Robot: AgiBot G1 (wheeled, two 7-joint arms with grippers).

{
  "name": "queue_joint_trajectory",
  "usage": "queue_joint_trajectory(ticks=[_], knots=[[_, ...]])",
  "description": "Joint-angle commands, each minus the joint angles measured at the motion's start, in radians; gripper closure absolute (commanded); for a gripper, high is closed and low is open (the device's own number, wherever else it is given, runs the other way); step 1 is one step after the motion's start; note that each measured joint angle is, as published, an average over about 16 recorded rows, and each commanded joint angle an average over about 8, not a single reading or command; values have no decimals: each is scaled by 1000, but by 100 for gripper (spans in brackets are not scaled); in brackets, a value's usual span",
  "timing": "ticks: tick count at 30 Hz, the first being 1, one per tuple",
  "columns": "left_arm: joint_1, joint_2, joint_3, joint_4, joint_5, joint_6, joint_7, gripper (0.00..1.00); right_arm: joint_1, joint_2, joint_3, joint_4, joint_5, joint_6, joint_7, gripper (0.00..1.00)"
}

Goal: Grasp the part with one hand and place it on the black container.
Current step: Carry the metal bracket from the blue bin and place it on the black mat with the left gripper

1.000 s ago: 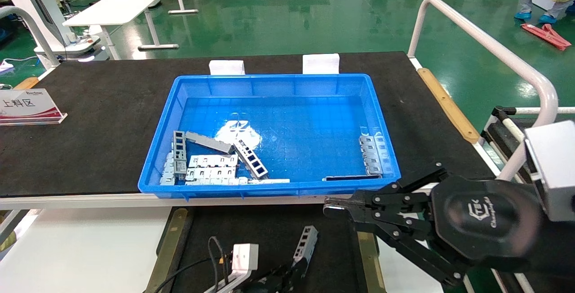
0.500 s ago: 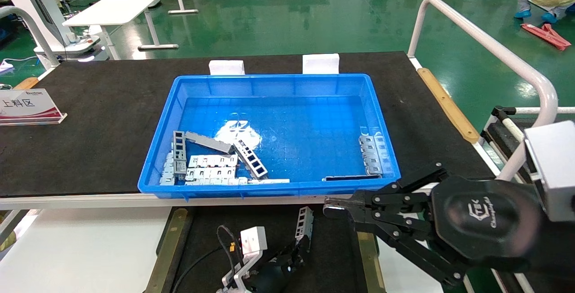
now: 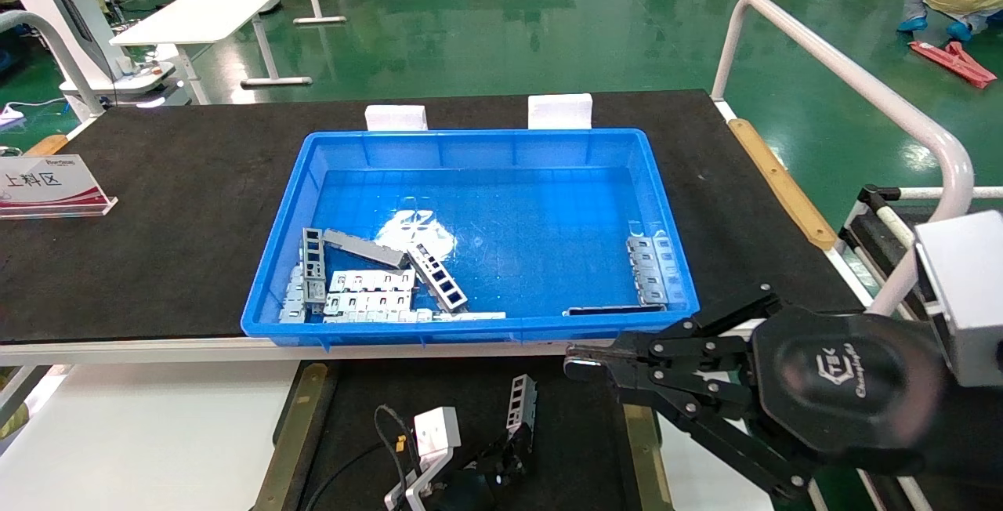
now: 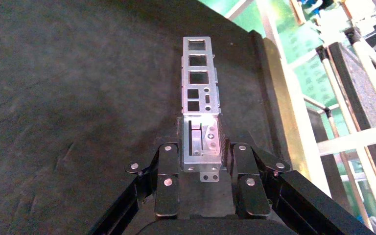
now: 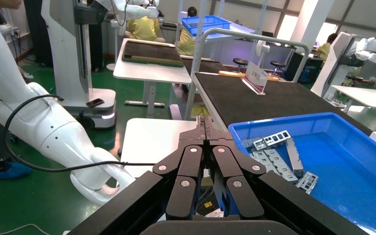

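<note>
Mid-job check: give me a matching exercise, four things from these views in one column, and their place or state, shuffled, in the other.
Things:
1. slim grey metal ladder-like channel part
2. left gripper
3. right gripper
4. blue plastic bin

Places or states:
A. shut with nothing in it, hanging at the bin's near right corner
B. on the big black tabletop mat, holding loose grey metal pieces
C. shut on one end of the part
D. over the shallow black tray with olive-brass side strips

Pairs: 1-D, 2-C, 3-A, 4-B
</note>
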State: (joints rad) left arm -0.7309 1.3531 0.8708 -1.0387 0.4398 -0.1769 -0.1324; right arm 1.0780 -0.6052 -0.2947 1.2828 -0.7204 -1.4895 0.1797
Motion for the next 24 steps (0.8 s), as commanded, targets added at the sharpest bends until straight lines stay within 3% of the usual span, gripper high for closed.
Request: queue_joint_trajectory(ticks=[1,3,7,8,10,24], knots=[[1,0,5,0,0,-10,-9,95,0,0,0,0,0,0,0,78],[-1,1,12,0,-3,-20,-21,77,0,0,0,0,0,0,0,53],[-7,1,28,3,-9,-37,-47,27,0,0,0,0,0,0,0,7],[-9,1,32,3,-10,-40,-53,16,0,0,-1,0,0,0,0,0],[-12,1,40,4,-10,-44,-64,2,0,0,-1,0,0,0,0,0],[-25,-5,68,-8,31,-50,-123,0,0,1,-1,0,1,1,-1,0]])
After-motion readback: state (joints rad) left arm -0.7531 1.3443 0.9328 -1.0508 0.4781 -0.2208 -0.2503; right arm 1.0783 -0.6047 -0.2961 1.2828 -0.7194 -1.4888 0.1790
